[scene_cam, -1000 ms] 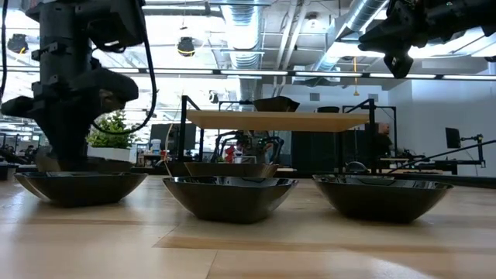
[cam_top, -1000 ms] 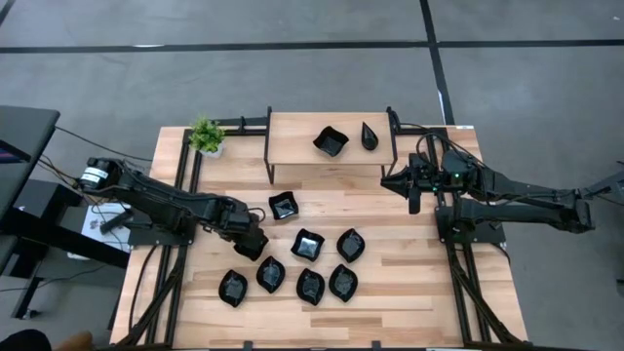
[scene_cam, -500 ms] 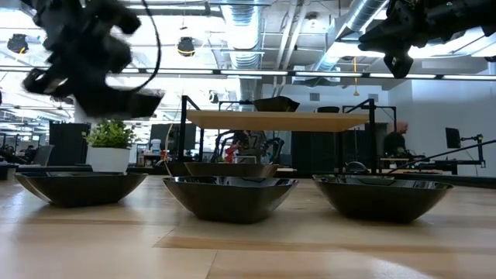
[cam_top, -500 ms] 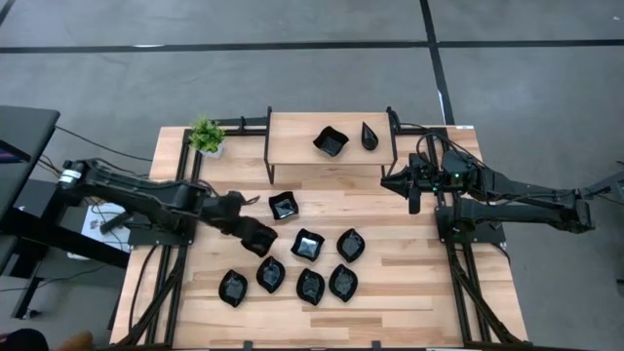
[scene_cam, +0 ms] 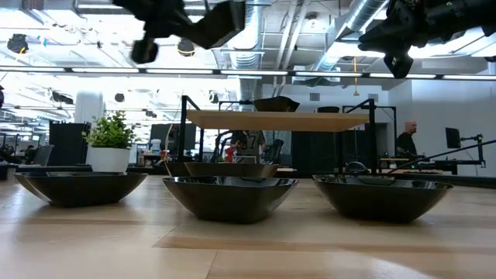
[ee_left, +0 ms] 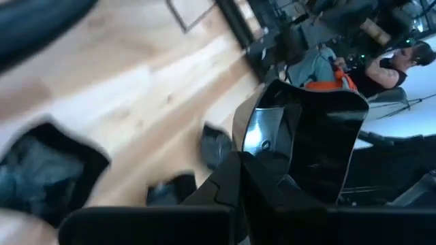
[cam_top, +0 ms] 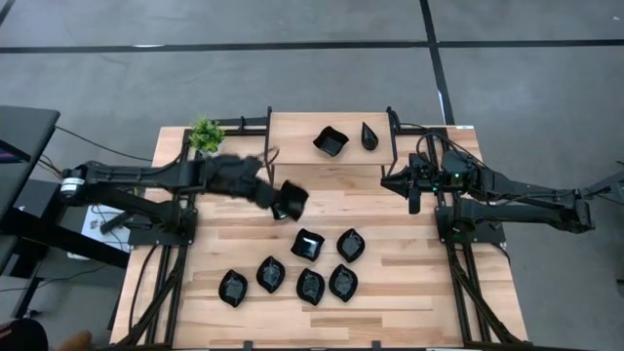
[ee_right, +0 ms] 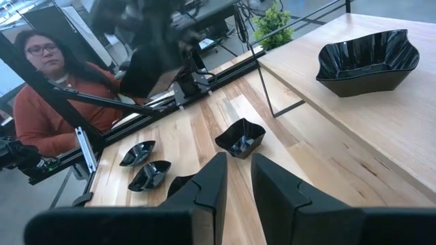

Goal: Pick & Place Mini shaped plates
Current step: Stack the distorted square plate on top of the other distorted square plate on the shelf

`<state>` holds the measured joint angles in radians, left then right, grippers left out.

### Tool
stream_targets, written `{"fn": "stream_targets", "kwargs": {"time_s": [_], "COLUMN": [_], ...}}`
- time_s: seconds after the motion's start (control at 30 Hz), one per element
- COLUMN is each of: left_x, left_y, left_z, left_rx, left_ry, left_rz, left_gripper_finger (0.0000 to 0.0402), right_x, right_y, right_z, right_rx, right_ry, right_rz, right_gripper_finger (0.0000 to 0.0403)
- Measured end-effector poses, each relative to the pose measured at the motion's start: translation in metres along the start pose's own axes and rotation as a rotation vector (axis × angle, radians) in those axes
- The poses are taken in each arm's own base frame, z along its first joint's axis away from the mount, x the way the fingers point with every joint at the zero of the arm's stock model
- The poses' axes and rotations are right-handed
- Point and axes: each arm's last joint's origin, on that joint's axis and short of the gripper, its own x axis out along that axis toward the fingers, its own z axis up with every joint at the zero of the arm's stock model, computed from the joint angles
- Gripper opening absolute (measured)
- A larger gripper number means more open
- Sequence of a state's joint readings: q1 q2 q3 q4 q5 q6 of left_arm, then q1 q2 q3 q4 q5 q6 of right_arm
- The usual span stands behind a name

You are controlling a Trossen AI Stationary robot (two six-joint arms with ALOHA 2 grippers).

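Note:
My left gripper (cam_top: 276, 194) is in the air in front of the raised shelf, shut on a glossy black mini plate (cam_top: 293, 198). This plate shows high up in the low view (scene_cam: 222, 14) and in the left wrist view (ee_left: 306, 126). A wavy square plate (ee_right: 240, 136) lies flat on the table just under it. Several more black plates (cam_top: 308, 244) rest on their bases nearer the near edge. Two plates (cam_top: 331, 140) (cam_top: 369, 136) sit on the shelf. My right gripper (cam_top: 413, 187) hovers off the shelf's right end, its fingers (ee_right: 211, 184) a narrow gap apart, touching nothing. My left gripper holds the plate by its rim (ee_left: 262, 160), pinched at the free ends of the fingers. The fingers come from the table's left side. The plate is lifted clear of the table and stands tilted on edge beyond the fingers.
The wooden shelf (cam_top: 292, 146) on black legs stands at the far edge, with bare board on its left half. A small green plant (cam_top: 206, 134) stands left of it. A person (ee_right: 48, 82) sits beyond the table's left side. Bare tabletop lies right of the plate group.
My left gripper has risen from the table by the near plate group with a plate in its fingers. It has swung toward the far edge and to the right, ending above the wavy square plate in front of the shelf. The held plate is now lifted clear.

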<state>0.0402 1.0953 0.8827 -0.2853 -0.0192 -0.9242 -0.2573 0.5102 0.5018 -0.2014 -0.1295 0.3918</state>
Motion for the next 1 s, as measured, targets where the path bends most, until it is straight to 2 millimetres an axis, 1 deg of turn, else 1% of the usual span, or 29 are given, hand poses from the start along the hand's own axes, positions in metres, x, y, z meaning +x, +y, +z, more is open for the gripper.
{"fn": "stream_targets", "kwargs": {"time_s": [0.07,0.23,0.37,0.53,0.7,0.83,1.0], "left_x": [0.006,0.024,0.04,0.059,0.076,0.087,0.094], "left_y": [-0.005,-0.009,-0.007,-0.003,0.008,0.021,0.03], "left_z": [0.018,0.064,0.098,0.137,0.164,0.179,0.195], "left_rx": [0.033,0.119,0.174,0.214,0.21,0.19,0.175], "left_ry": [-0.018,-0.041,-0.055,-0.068,-0.022,0.014,-0.006], "left_rz": [-0.009,-0.008,0.03,0.027,0.119,0.182,0.203], "left_gripper_finger": [0.0004,0.0004,0.0004,0.0004,0.0004,0.0004,0.0004], "right_x": [0.0,0.0,0.0,0.0,0.0,0.0,0.0], "right_y": [0.0,0.0,0.0,0.0,0.0,0.0,0.0], "right_z": [0.0,0.0,0.0,0.0,0.0,0.0,0.0], "right_rx": [0.001,0.002,0.002,0.002,0.002,0.002,-0.006], "right_ry": [0.0,0.0,0.0,0.0,0.001,0.004,0.003], "right_rz": [0.0,0.0,-0.001,-0.001,-0.001,-0.002,-0.002], "right_gripper_finger": [0.0063,0.0063,0.0063,0.0063,0.0063,0.0063,0.0063]}}
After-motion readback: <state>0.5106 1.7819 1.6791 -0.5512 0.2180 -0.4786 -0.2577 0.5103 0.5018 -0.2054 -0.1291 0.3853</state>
